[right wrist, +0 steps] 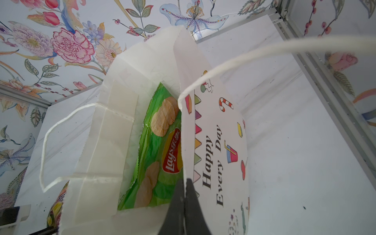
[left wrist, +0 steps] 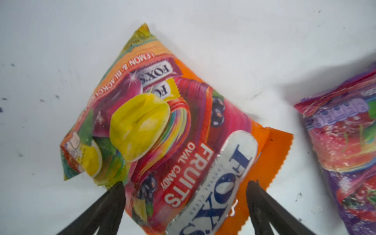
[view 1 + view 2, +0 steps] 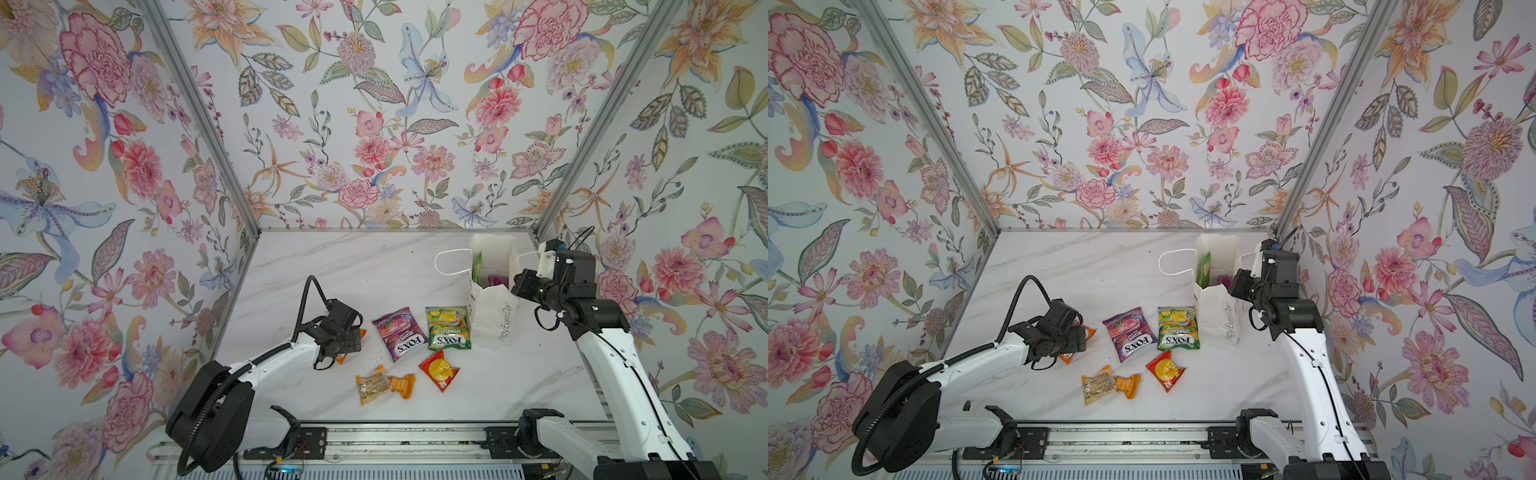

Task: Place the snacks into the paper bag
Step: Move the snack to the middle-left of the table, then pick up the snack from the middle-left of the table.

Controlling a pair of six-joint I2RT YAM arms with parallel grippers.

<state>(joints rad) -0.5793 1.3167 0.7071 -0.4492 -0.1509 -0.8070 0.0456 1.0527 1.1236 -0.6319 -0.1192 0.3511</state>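
My left gripper (image 2: 185,189) is open, its fingers (image 2: 116,197) straddling the orange FOX'S candy bag (image 2: 162,126), which lies flat on the table. In both top views the wrist hides most of that bag (image 3: 362,332). My right gripper (image 1: 186,181) is shut on the rim of the upright white paper bag (image 1: 211,126) (image 3: 492,316). A green chips bag (image 1: 158,152) and a purple pack (image 3: 496,279) sit inside it. On the table lie a purple FOX'S bag (image 3: 401,332), a green FOX'S bag (image 3: 448,328), a red-orange sachet (image 3: 439,370) and two orange-wrapped bars (image 3: 374,384).
The marble table (image 3: 332,266) is closed in by floral walls at the back and both sides. A metal rail (image 3: 415,440) runs along the front edge. The bag's cord handle (image 3: 446,262) loops out to the left of its mouth.
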